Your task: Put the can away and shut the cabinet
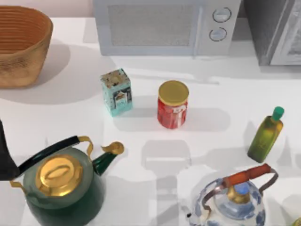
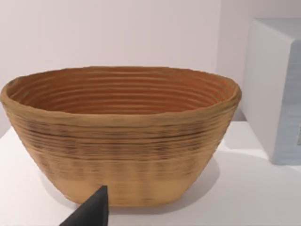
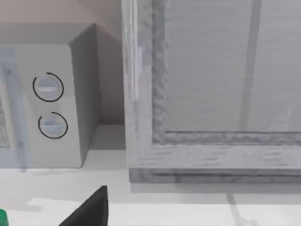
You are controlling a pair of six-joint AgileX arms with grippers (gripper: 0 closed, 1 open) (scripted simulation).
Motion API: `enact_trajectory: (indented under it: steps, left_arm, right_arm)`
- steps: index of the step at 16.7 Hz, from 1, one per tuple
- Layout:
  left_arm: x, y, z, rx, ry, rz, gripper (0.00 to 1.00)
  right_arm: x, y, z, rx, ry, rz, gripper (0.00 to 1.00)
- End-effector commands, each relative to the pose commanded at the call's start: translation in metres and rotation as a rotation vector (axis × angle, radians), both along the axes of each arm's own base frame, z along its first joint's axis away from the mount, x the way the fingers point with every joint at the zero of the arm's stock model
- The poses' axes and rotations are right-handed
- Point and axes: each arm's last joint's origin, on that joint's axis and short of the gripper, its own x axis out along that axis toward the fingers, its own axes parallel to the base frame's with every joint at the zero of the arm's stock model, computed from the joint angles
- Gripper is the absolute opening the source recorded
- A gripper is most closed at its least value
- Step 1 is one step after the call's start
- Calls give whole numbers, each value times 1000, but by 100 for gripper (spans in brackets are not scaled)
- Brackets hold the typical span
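Kettles (image 1: 61, 183) crowd 6 o'clock; can (image 1: 172, 104) untouched at bench centre, cabinet (image 1: 275, 30) at 1 o'clock. Approach pending; end effector states: cannot tell.

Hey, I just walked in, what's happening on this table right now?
Nothing is being handled yet. The red can with a gold lid stands untouched mid-table, between the teal carton and the green oil bottle. The grey speckled cabinet sits at the back right beside the white microwave. The left arm is at the table's left edge, its wrist camera facing the woven basket; the right wrist camera faces the cabinet's panel door.
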Motion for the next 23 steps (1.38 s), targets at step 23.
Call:
enact_trajectory:
  steps: [23]
  left_arm:
    - [0, 0, 0, 0, 0, 0, 100]
  right_arm:
    - [47, -198, -6, 0, 14, 0, 100]
